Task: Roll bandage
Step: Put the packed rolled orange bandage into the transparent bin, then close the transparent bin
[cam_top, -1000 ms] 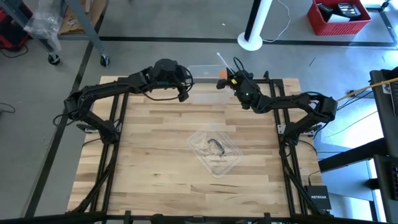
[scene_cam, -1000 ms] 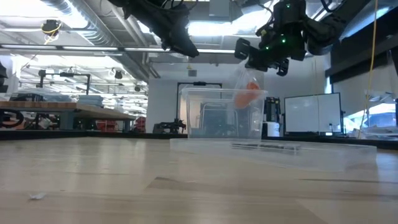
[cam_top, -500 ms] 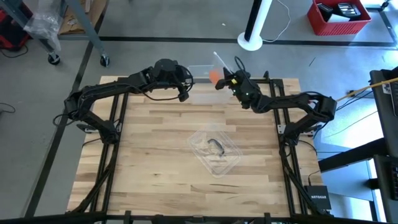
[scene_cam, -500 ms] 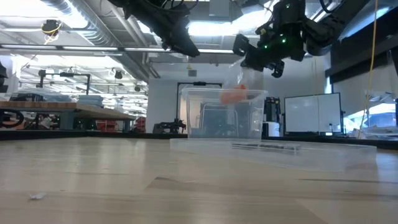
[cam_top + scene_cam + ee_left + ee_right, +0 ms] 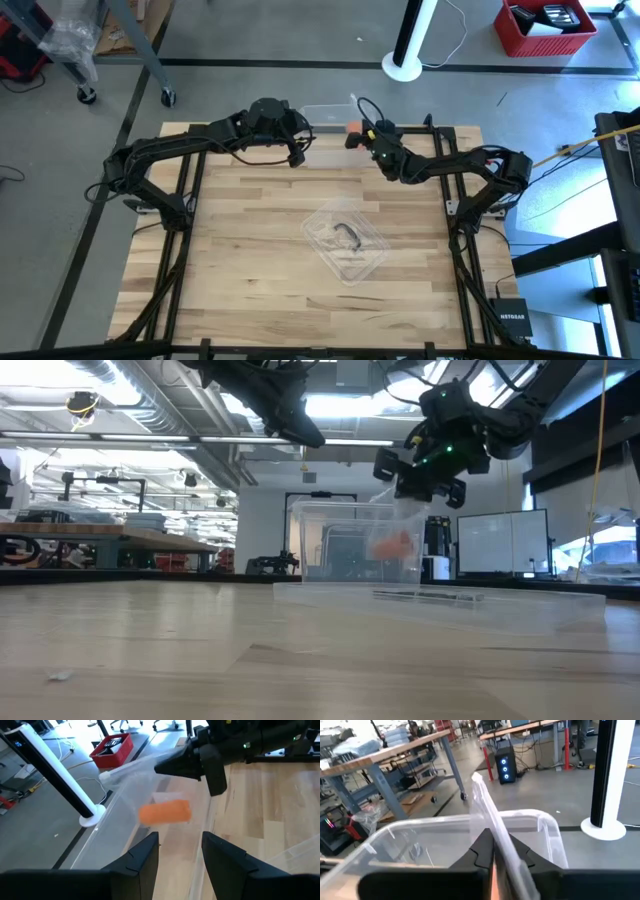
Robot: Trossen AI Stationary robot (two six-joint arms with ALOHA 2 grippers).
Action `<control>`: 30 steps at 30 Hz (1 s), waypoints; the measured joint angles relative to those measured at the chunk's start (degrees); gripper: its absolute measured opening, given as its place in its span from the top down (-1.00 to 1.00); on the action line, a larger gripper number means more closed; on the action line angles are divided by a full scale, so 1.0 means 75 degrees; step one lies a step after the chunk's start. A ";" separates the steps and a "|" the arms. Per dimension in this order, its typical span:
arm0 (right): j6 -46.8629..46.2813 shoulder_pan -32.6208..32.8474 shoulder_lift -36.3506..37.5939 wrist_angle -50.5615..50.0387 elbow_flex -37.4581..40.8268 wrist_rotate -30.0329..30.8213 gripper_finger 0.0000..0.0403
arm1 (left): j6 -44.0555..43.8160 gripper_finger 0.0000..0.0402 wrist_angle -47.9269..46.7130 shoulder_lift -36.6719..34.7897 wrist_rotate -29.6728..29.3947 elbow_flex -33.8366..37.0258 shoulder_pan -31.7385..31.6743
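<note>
The bandage (image 5: 165,812) is a small orange roll inside a clear plastic wrapper (image 5: 130,782). It hangs low between the walls of the clear box (image 5: 310,550) at the table's far edge. My right gripper (image 5: 418,488) is above the box, shut on the wrapper's top. My left gripper (image 5: 180,845) is open just left of the box and up in the air, pointing at the roll, with nothing between its fingers. From above, the roll (image 5: 353,127) shows beside my right gripper (image 5: 358,135). My right gripper pinches the wrapper's upper strip (image 5: 487,822) between its two fingers, which are nearly level and reach toward the table's far edge. The wrapper hangs below the fingers with the orange roll (image 5: 393,545) in its lower part. Whether the roll touches the box floor cannot be told.
The box's clear lid (image 5: 345,245), with a dark handle, lies in the middle of the table. The table's far edge runs just behind the box (image 5: 325,115). A white pole base (image 5: 403,68) stands on the floor beyond it.
My right gripper has sunk toward the box and rolled a little, still shut on the wrapper. The orange roll swung toward the table's left, then dropped from about rim height to low between the box walls.
</note>
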State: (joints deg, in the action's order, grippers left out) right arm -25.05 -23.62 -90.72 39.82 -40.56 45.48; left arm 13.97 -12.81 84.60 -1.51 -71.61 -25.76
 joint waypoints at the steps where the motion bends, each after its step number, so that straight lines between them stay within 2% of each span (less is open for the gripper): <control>1: -0.0001 0.0000 -0.0035 -0.0029 0.0000 -0.0002 0.87 | -0.0003 0.30 -0.0005 0.0000 0.0000 0.0000 0.0000; 10: 0.0368 -0.0003 -0.0044 -0.0700 0.0003 0.0026 0.72 | -0.0048 0.30 -0.0002 0.0000 0.0001 0.0000 0.0005; 17: 0.0497 -0.0003 -0.0021 -0.0697 0.0006 0.0069 0.39 | -0.0188 0.30 -0.0001 0.0000 0.0001 0.0000 0.0003; 22: 0.1590 0.0101 0.0551 -0.0696 0.0009 0.0066 0.12 | -0.0212 0.30 -0.0002 0.0000 -0.0002 0.0000 0.0003; 26: 0.3078 0.0334 0.1324 -0.0707 -0.0011 0.0063 -0.02 | -0.0238 0.30 -0.0046 0.0000 -0.0001 0.0000 0.0003; 30: 0.4401 0.0896 0.2341 -0.1575 -0.0139 0.0000 -0.10 | -0.0213 0.30 -0.0389 0.0000 0.0020 0.0000 0.0100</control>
State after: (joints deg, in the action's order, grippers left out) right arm 7.96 -16.89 -73.16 28.01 -41.60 45.48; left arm 12.37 -15.73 84.60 -1.36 -71.61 -25.01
